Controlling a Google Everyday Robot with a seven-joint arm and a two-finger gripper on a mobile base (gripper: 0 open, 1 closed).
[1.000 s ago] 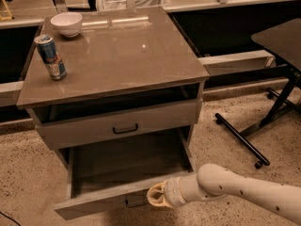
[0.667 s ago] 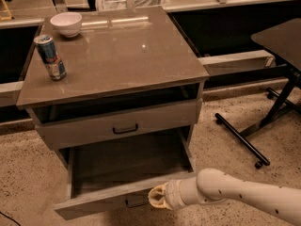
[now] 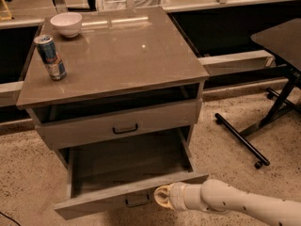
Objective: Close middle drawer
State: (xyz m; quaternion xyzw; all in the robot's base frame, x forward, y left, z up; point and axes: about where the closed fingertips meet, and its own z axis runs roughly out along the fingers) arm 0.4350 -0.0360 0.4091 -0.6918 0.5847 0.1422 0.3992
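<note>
The middle drawer of the grey wood-grain cabinet is pulled far out, and its inside looks empty. Its low front panel carries a small black bar handle. My gripper is at the outer face of this front panel, just right of the handle, with the white arm reaching in from the lower right. The top drawer above stands slightly open. The lowest drawer is hidden under the open one.
A blue drink can and a white bowl stand on the cabinet top at the left. A black table with a wheeled floor leg stands to the right. The floor is speckled.
My gripper has moved a little down and right, away from the handle on the middle drawer's front, and begun to open, and the drawer has not visibly moved.
</note>
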